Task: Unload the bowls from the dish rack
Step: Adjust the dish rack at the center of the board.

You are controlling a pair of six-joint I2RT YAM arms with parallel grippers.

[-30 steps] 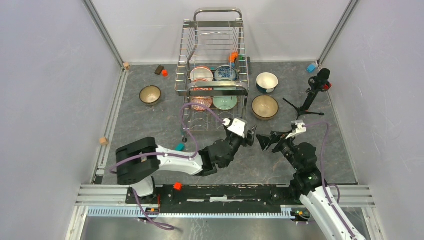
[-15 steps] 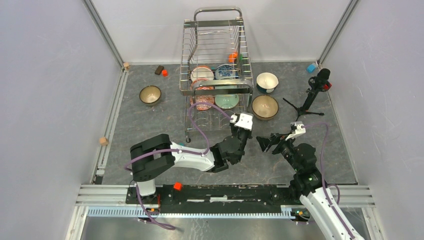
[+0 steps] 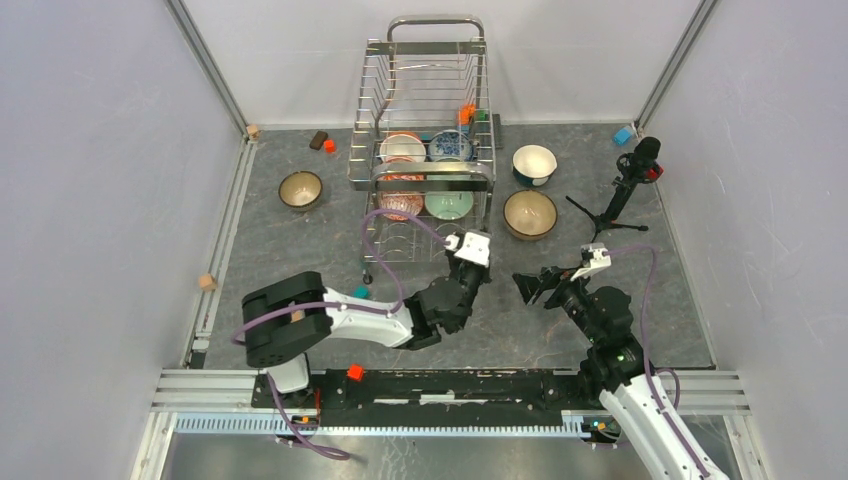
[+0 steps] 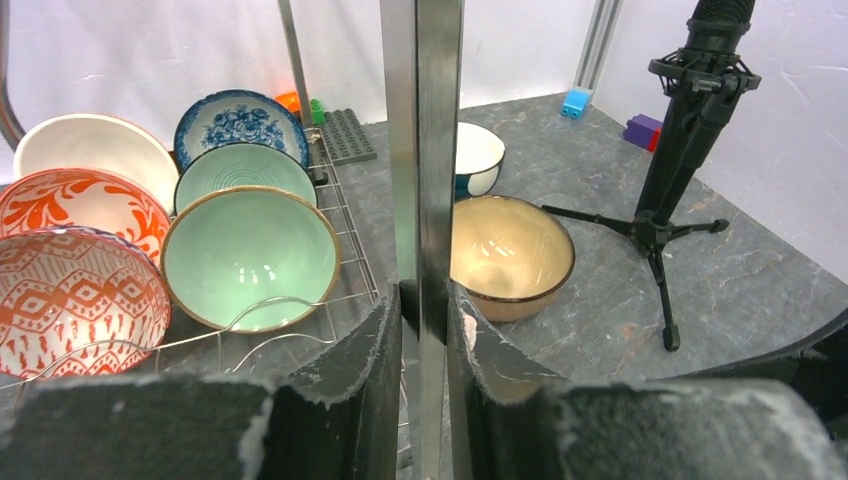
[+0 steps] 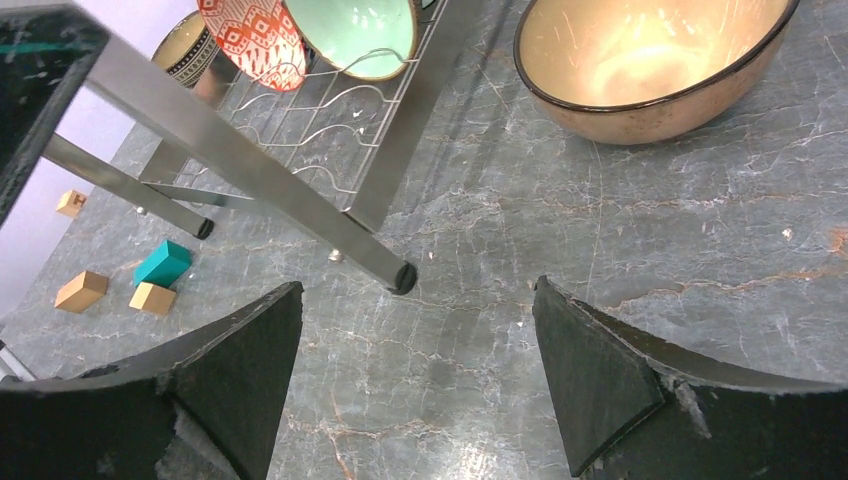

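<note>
The chrome dish rack [image 3: 430,110] stands at the back middle of the table. My left gripper [image 4: 424,310] is shut on its front right upright post [image 4: 425,150]; in the top view the left gripper [image 3: 480,265] is at the rack's near right corner. Several bowls stand on edge in the rack: white [image 4: 90,150], blue-patterned [image 4: 240,120], pale green [image 4: 250,255], orange [image 4: 70,200] and red-patterned [image 4: 70,300]. On the table lie a tan bowl [image 3: 530,212], a white-and-teal bowl [image 3: 534,162] and a dark patterned bowl [image 3: 300,189]. My right gripper [image 5: 420,370] hangs open over bare table, near the rack's foot [image 5: 403,277].
A black microphone on a tripod [image 3: 625,185] stands at the right, close to the tan bowl. Small blocks lie about: teal [image 5: 163,263] and wooden [image 5: 80,290] ones left of the rack's legs, a blue one [image 3: 622,134] at the back right, a red one [image 3: 354,372] on the front rail.
My left gripper's jaws closed from open onto the rack's post. The rack swung slightly right, then came back left with the left arm. The right arm stayed still.
</note>
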